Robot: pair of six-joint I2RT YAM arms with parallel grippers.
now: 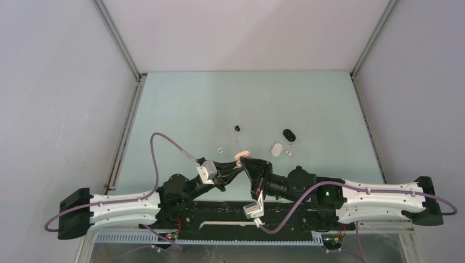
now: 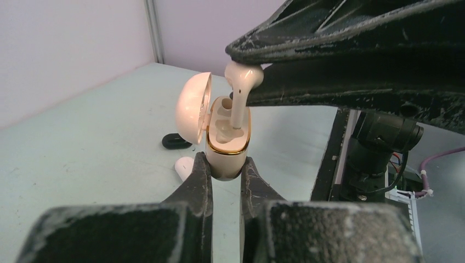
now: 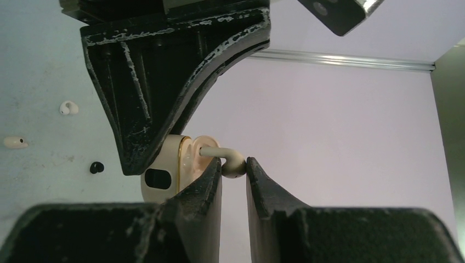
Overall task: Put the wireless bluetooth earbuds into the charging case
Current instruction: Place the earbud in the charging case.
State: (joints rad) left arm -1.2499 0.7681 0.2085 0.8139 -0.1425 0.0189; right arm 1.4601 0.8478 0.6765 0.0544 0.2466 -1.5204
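Pinched in the left gripper [image 2: 225, 164], the open case [image 2: 218, 131] was presented while a bud [image 2: 244, 79], nipped by the right gripper [image 3: 234, 167], was poised stem-first at its socket, a straight push being judged needed next.

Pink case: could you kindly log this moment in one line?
left hand: shut on pink case, lid open | right hand: shut on earbud, stem in case

Pale-green table [image 1: 181, 98] (lilac walls [image 1: 55, 82])
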